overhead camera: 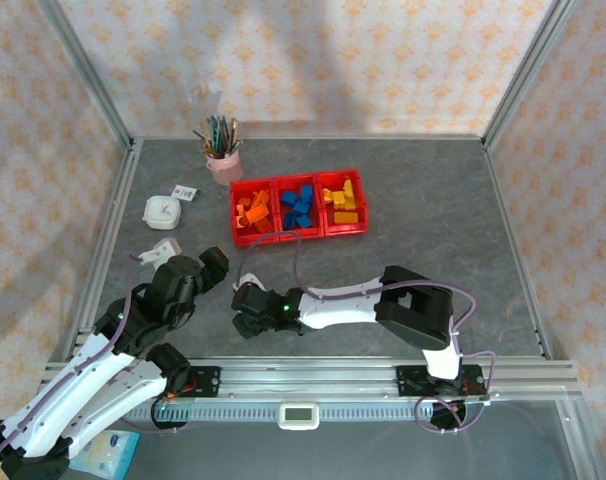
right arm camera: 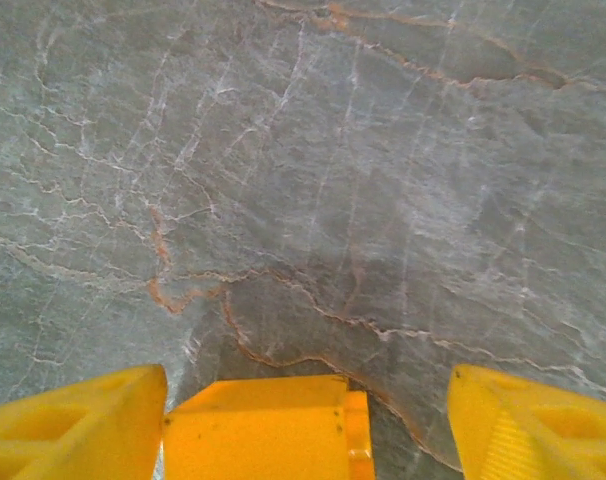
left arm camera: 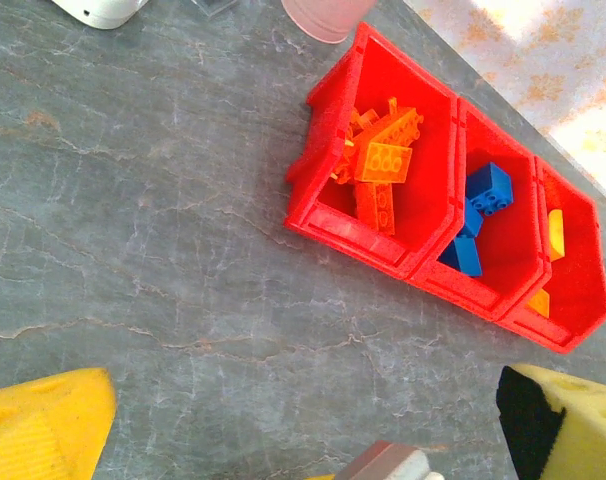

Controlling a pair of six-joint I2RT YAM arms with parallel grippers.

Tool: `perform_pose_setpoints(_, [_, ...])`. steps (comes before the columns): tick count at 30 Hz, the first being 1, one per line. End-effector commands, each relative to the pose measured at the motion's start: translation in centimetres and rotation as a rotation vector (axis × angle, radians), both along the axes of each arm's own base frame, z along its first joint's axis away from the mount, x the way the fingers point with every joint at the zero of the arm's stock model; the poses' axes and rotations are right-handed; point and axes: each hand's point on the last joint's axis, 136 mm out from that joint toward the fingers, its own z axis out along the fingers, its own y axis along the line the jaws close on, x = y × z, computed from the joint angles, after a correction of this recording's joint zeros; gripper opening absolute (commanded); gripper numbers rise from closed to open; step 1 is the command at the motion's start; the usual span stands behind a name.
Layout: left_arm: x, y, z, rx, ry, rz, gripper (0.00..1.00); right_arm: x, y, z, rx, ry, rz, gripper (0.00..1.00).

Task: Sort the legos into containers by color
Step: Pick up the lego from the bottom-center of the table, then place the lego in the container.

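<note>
Grey marbled table [overhead camera: 433, 220], wallpaper walls [overhead camera: 383, 60]. Legos [overhead camera: 299, 208] in red bins [overhead camera: 297, 237], beyond L gripper [left arm camera: 303, 430]: spread wide, empty. R gripper [right arm camera: 303, 420] nearer, jaws apart, orange brick [right arm camera: 263, 430] betw fingers [right arm camera: 73, 430], gap one side

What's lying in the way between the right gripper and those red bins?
Nothing visible. Only bare grey table separates the right gripper from the bins. The pen cup stands beyond the bins, off the path.

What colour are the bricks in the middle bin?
Blue bricks; top external view shows them best.
</note>
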Motion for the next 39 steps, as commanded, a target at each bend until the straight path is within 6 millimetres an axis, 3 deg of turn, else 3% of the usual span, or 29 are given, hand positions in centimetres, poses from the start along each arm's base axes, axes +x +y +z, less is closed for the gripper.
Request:
perform_pose_setpoints(1, [-0.3,0.8,-0.6,0.031,0.017,0.026,0.99,-0.2,1.0,-0.4,-0.004,0.002,0.011,0.68])
perform_pose_setpoints(9, [0.1,0.4,-0.5,0.026,0.009,0.014,0.99,0.0,0.5,0.1,0.000,-0.001,-0.021,0.45])
perform_pose_setpoints(13, [0.4,0.0,-0.2,0.028,0.007,-0.002,0.99,0.5,0.1,2.2,0.033,-0.011,-0.054,0.36])
perform_pose_setpoints(18, [1.2,-0.9,0.3,0.027,-0.011,-0.035,0.99,2.8,-1.9,5.5,0.101,0.012,-0.147,0.35])
perform_pose_setpoints(23, [2.5,-2.2,1.2,0.025,-0.039,-0.075,0.99,8.1,-6.8,8.0,0.144,0.011,-0.318,0.35])
perform_pose_setpoints(29, [4.9,-4.3,2.6,0.028,-0.087,-0.129,0.99,17.8,-15.2,10.2,0.144,-0.061,-0.592,0.36])
perform_pose_setpoints(32, [6.2,-5.4,3.1,0.029,-0.108,-0.150,0.99,22.1,-18.2,11.5,0.149,-0.118,-0.688,0.36])
perform_pose_setpoints(39, [8.9,-7.8,3.1,0.022,-0.121,-0.198,0.99,29.7,-22.0,12.0,0.098,-0.218,-0.821,0.37])
